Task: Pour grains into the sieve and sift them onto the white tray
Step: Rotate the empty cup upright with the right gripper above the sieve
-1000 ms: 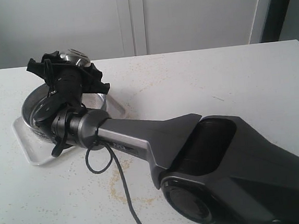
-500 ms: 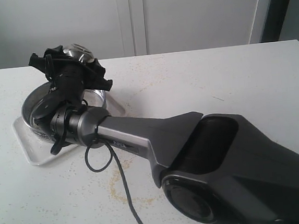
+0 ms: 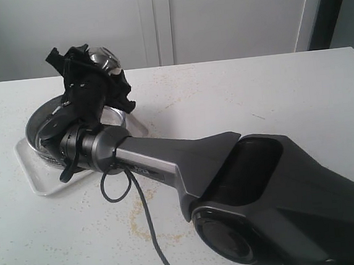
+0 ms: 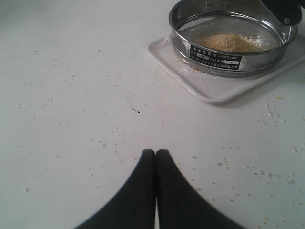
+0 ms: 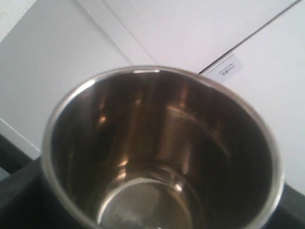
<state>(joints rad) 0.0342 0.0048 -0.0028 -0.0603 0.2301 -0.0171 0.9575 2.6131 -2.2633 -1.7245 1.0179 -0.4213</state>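
Where the far edge of the speckled white desk (image 3: 255,101) meets pale cabinet doors (image 3: 216,17), we see the right gripper (image 3: 91,70) grasping a rounded steel cup (image 3: 103,56), the left gripper (image 4: 156,157) clenched shut.

one sieve (image 4: 269,58), bearing one dark label (image 4: 214,58). one white tray (image 4: 209,88). one steel cup (image 5: 157,157). one heap of grains (image 4: 228,43) on the mesh, plus loose specks strewn over the one tabletop (image 4: 71,95), too many and too small to count. two hands: one left hand (image 4: 156,155) and one right hand (image 3: 94,74). one black cable (image 3: 146,216), with a single loop in it.
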